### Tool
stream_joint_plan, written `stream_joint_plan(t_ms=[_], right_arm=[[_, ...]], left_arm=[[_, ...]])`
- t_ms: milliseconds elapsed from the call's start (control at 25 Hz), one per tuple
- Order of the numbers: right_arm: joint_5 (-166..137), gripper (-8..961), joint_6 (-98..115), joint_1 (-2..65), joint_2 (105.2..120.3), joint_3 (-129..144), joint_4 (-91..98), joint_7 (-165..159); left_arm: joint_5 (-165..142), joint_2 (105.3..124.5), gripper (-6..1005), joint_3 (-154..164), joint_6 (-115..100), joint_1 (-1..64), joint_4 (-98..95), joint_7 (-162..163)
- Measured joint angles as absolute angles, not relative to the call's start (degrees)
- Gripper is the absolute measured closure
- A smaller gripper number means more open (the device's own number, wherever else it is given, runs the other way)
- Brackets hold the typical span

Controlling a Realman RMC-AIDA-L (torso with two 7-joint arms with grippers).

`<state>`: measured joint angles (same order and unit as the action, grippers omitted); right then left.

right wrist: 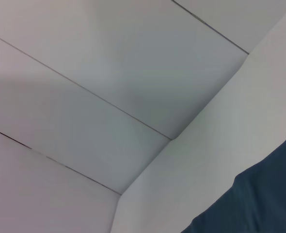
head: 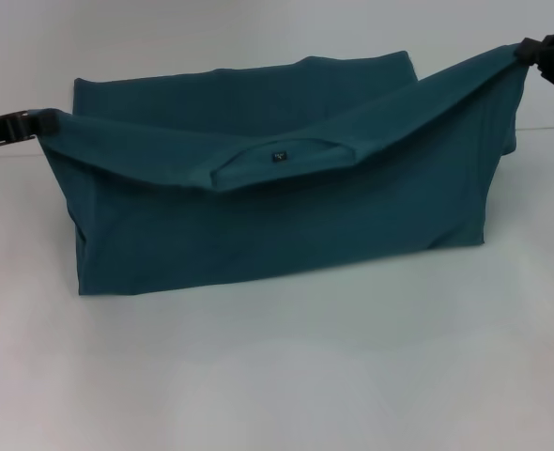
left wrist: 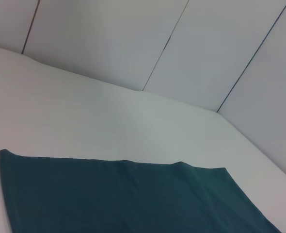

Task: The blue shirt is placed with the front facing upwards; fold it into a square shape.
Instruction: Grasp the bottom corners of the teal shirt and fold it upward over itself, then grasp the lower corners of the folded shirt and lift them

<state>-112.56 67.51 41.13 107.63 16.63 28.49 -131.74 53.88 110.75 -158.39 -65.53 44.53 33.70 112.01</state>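
The blue shirt (head: pixel 286 211) is held up by its collar edge, stretched lengthwise between the left claw (head: pixel 28 127) and right claw (head: pixel 530 52), each pinched on a corner, lower half on the tabletop (head: pixel 277 376)

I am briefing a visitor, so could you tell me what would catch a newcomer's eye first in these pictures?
The blue shirt dominates the middle of the white table, its near edge lifted and stretched, the neck opening with a small dark label facing the head camera. The left gripper pinches one raised corner at the left, and the right gripper pinches the other, higher, at the upper right.
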Motion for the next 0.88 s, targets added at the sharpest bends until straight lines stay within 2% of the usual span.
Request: stream_joint_plan(t_ms=[200,400,520,600,680,880], right_arm=[[-112.6,943,65.6,42.1,107.91,17.4,27.9,-131.2],[-112.6,943,59.9,43.3,108.74,18.1,24.1,-130.4],[-112.6,943,54.6,44.1,110.45,19.7,22.5,-129.1],[-112.6,943,51.3,44.5,111.82,20.7,22.6,-127.9],[-112.7,943,48.4,45.1,112.57,21.9,22.7,-127.0],[-112.4,770,48.1,44.3,111.68,23.9,23.3,-127.6]], left_arm=[[53.9,111.11,975,-158.4,-62.2,45.4,32.3,110.4],[53.9,114.24,976,-158.4,-55.8,46.3,32.2,106.4],[53.9,116.72,976,-158.4,-51.9,46.6,32.5,103.3],[53.9,118.03,940,-157.7,-48.6,46.8,32.5,101.9],[53.9,118.53,904,-156.5,-46.0,46.9,32.4,101.6],[53.9,118.94,780,-154.9,-44.2,45.8,33.6,101.9]])
